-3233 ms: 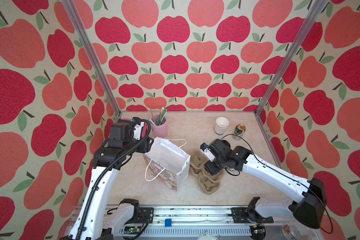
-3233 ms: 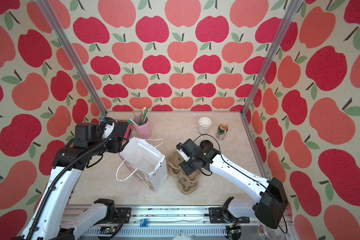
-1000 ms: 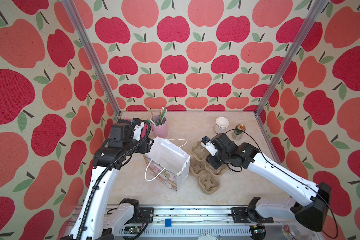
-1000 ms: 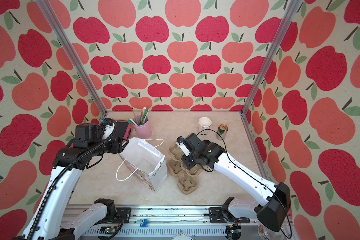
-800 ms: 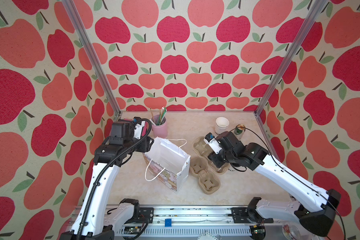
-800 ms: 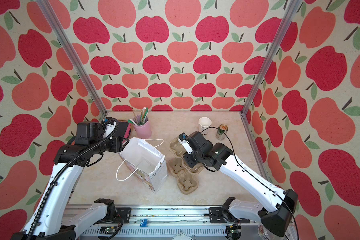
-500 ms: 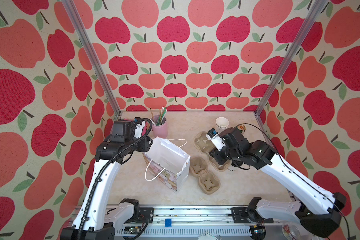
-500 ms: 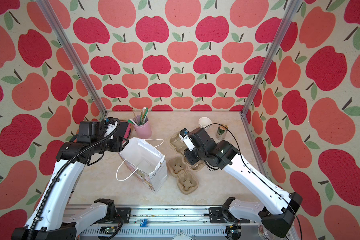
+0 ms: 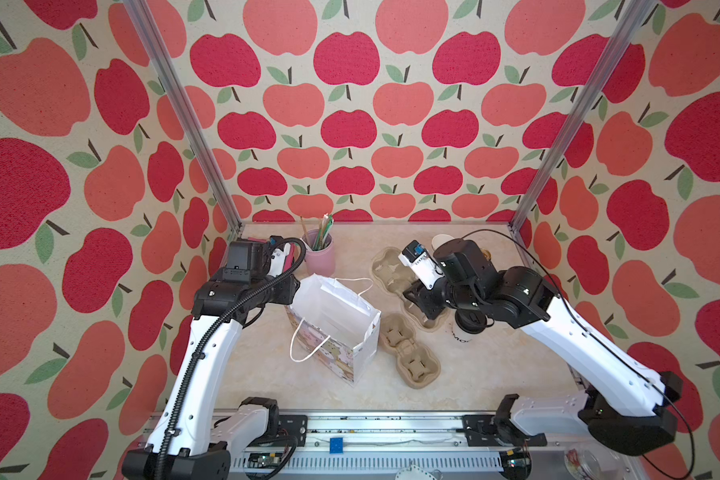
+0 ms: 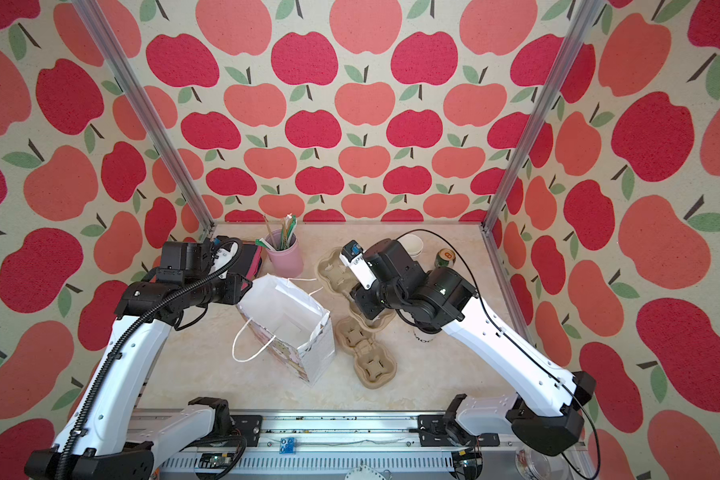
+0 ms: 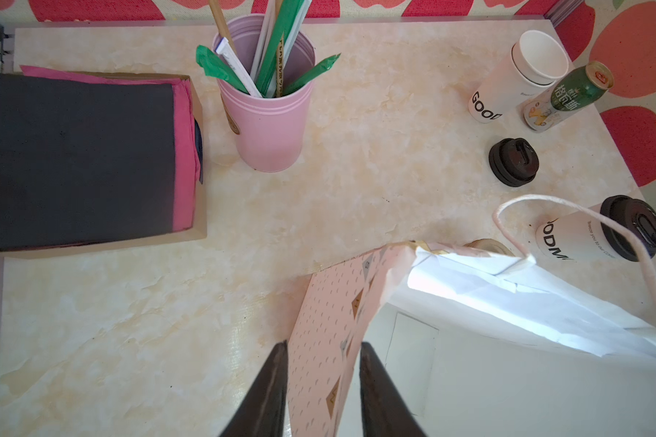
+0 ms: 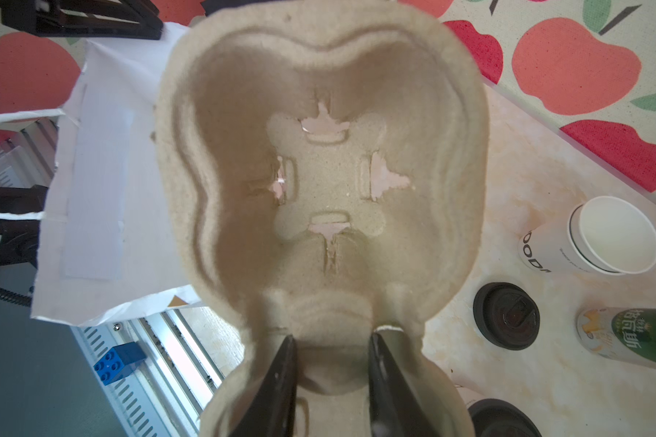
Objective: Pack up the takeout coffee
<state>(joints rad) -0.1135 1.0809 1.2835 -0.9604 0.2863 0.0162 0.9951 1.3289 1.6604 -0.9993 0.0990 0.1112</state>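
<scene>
Right end effector [image 12: 331, 336] has lifted one pulp carrier [image 12: 326, 170] off the counter [image 9: 474, 374], clamped on its centre ridge — left end effector [image 11: 322, 344] just narrowed astride the bag [image 9: 333, 307] rim, pinch unconfirmed. Takeout coffee [image 11: 584, 236] stands untouched right of counter centre, beside the raised carrier — putting that carrier in the bag looks next.

The cup carrier [image 12: 326, 181] is rough, fibrous moulded pulp, matt. The bag [image 11: 508, 302] is creased white paper inside, printed pink outside. The coffee cup [image 11: 576, 242] is matt white paper under a shiny black plastic lid [image 11: 644, 223]. The counter [image 11: 356, 181] is smooth, faintly glossy and marbled. At its 11 o'clock a pink pot [image 11: 266, 125] looks like satin painted metal, and at 1 o'clock a can [image 11: 569, 98] is glossy. The walls [image 9: 350, 124] look like coarse cloth.
</scene>
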